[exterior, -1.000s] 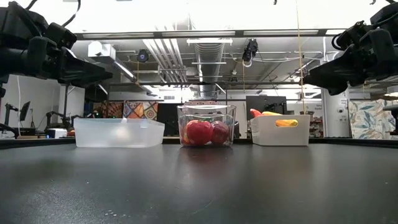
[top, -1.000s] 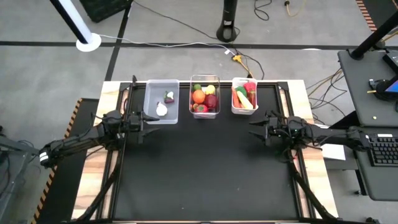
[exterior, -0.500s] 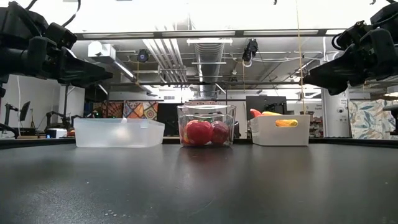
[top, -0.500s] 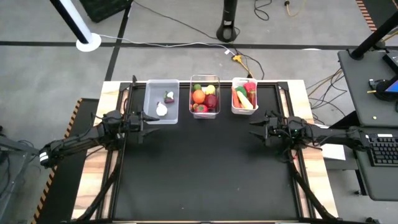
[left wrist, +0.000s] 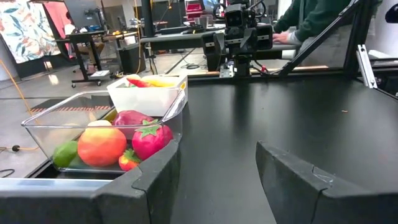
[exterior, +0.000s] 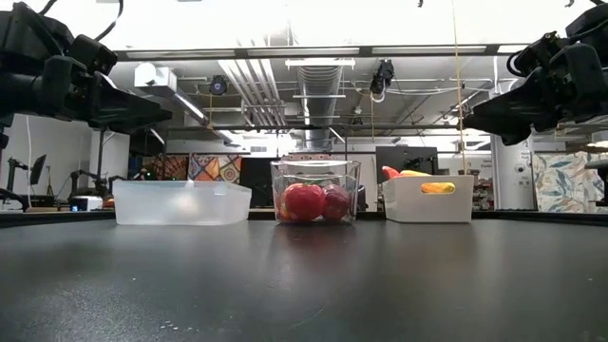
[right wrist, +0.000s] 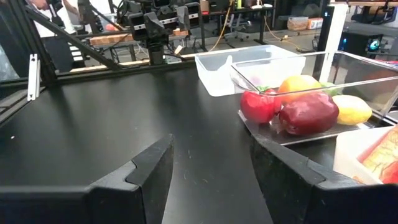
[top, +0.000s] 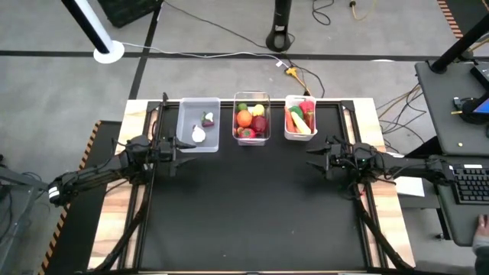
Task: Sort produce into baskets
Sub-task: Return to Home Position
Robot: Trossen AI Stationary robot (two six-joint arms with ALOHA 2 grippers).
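Three bins stand in a row at the table's far edge. The left translucent bin [top: 199, 124] holds a white garlic and a purple piece. The middle clear bin [top: 251, 119] holds an orange, a lemon, a red apple and strawberries [left wrist: 149, 138]. The right white bin [top: 299, 117] holds long vegetables, red, yellow and green. My left gripper [top: 187, 144] hovers open and empty just near of the left bin. My right gripper [top: 312, 157] hovers open and empty near the white bin, toward the table's right side.
The black mat [top: 252, 206] stretches from the bins to the near edge. Wooden strips and rails run along the table's left and right sides. A person sits at a desk past the table's right side [left wrist: 311, 18], a hand showing at the picture's edge [top: 481, 225].
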